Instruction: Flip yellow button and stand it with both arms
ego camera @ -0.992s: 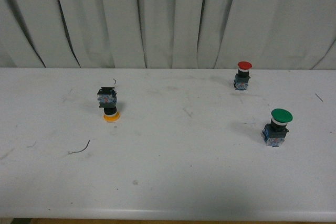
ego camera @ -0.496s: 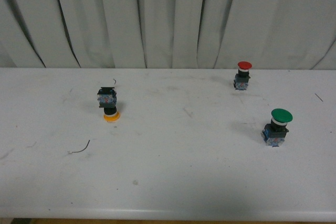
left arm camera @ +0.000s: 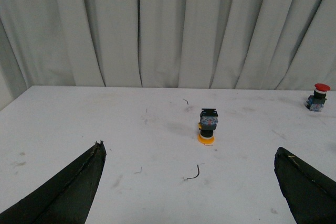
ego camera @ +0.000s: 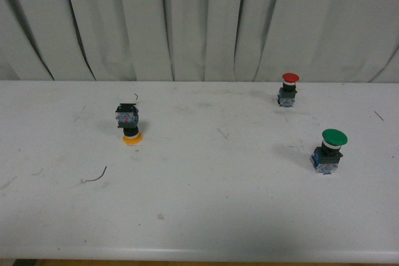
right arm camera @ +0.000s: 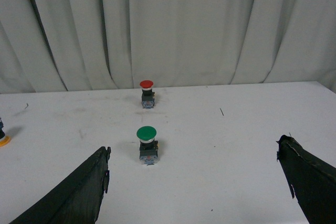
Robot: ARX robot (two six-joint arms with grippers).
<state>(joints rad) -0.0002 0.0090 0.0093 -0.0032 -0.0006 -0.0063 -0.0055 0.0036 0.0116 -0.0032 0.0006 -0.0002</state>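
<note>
The yellow button (ego camera: pixel 129 124) stands upside down on the white table (ego camera: pixel 206 204), left of centre: yellow cap on the table, dark blue-tinted base on top. It also shows in the left wrist view (left arm camera: pixel 207 126), ahead of my left gripper (left arm camera: pixel 190 153), which is open and empty, well short of it. At the edge of the right wrist view only a sliver of the yellow button's cap (right arm camera: pixel 2 140) shows. My right gripper (right arm camera: pixel 194 153) is open and empty, short of the green button. Neither arm shows in the front view.
A green-capped button (ego camera: pixel 330 151) stands upright at the right, also in the right wrist view (right arm camera: pixel 147 145). A red-capped button (ego camera: pixel 288 89) stands upright at the back right. A thin dark wire scrap (ego camera: pixel 95 176) lies front left. Grey curtain (ego camera: pixel 199 23) hangs behind the table.
</note>
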